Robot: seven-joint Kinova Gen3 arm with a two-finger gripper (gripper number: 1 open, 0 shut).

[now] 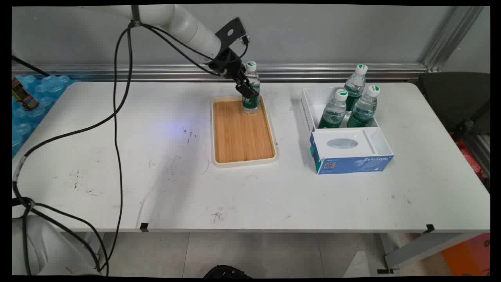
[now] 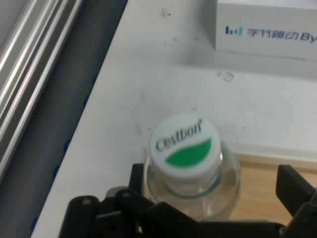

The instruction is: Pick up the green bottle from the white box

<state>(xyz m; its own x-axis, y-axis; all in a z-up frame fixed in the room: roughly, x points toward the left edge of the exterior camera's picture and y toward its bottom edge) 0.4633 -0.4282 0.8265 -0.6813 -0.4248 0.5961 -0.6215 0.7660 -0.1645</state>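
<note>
A clear water bottle (image 1: 253, 79) with a green label and a white and green cap (image 2: 185, 146) stands upright in the far right corner of a wooden tray (image 1: 242, 133) with a white rim. My gripper (image 1: 249, 93) comes down from the upper left and straddles the bottle's body. It is open: in the hand view the left finger (image 2: 136, 174) sits by the bottle's shoulder, while the right finger (image 2: 293, 184) stands apart from it with tray wood (image 2: 257, 186) showing between.
To the tray's right stands a white and blue box (image 1: 352, 154) with three more green-labelled bottles (image 1: 354, 103) in its back half. A blue pack of bottles (image 1: 35, 102) lies at the far left. Black cables (image 1: 116, 117) hang over the table's left part.
</note>
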